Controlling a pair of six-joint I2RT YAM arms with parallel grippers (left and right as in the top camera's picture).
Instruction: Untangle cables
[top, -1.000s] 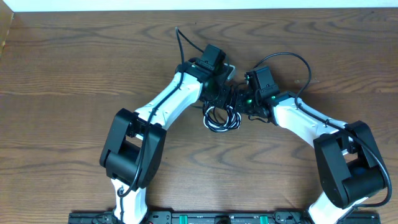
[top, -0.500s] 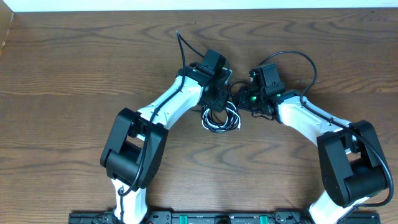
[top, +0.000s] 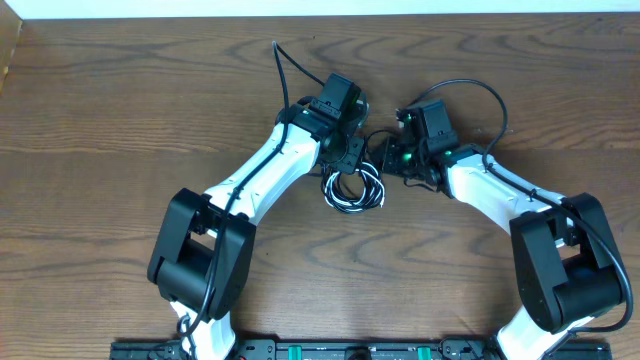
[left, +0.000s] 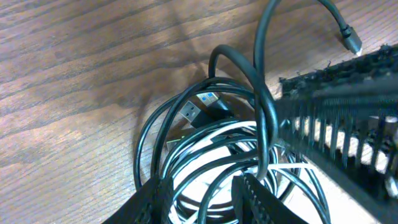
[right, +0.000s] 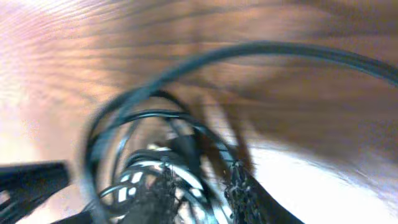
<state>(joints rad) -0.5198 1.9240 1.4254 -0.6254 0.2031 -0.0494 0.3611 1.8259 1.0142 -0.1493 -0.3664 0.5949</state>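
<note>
The cables (top: 353, 190) lie as a tangled coil of black and white loops on the wooden table, between my two arms. In the left wrist view the cables (left: 205, 124) show a blue-tongued USB plug (left: 196, 112), and one black strand arcs up to a small plug end (left: 351, 42). My left gripper (top: 352, 152) sits on the coil's upper edge; its jaws (left: 205, 202) stand narrow with black strands running between them. My right gripper (top: 392, 160) is at the coil's upper right. Its view is blurred, with the right gripper (right: 202, 190) narrowed on dark strands of the cables (right: 143, 143).
A short black strand (top: 375, 135) spans between the two grippers. A thin black strand (top: 285, 68) sticks out behind the left wrist. A thicker black wire (top: 480, 92) loops beside the right arm. The table's far edge (top: 320, 14) runs along the top.
The left arm has swung slightly up and left, and its trailing strand moved with it. The right gripper shifted up a little. The coil stays in place.
</note>
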